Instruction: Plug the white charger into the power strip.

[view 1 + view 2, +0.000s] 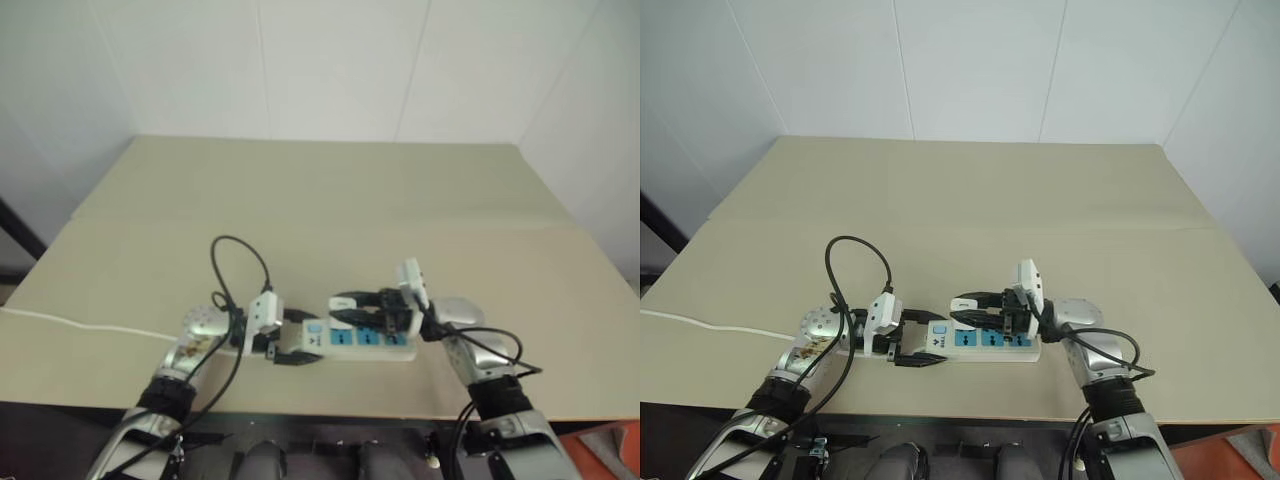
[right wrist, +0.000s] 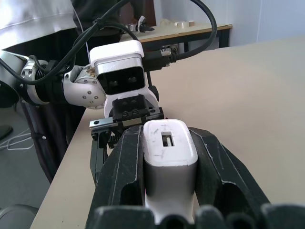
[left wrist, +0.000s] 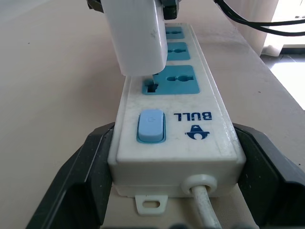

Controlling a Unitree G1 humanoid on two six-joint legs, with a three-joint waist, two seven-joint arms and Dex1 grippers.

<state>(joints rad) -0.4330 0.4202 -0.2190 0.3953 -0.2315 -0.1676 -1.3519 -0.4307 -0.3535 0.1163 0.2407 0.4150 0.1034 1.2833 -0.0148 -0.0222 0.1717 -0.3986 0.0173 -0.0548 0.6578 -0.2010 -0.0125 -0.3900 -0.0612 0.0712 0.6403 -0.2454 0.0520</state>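
The power strip [image 1: 980,338] lies near the front edge of the tan table [image 1: 970,200], and everything sits around it. At its cord end, the left gripper [image 1: 916,342] spans the strip's width, one black finger against each long side, beside the blue switch [image 3: 151,126]. Above the first blue socket [image 3: 174,80] next to that switch, the white charger [image 3: 137,36] hangs with its prongs not yet in the slots. The right gripper [image 2: 167,167] is clamped tight on the charger, reaching in from the strip's far end.
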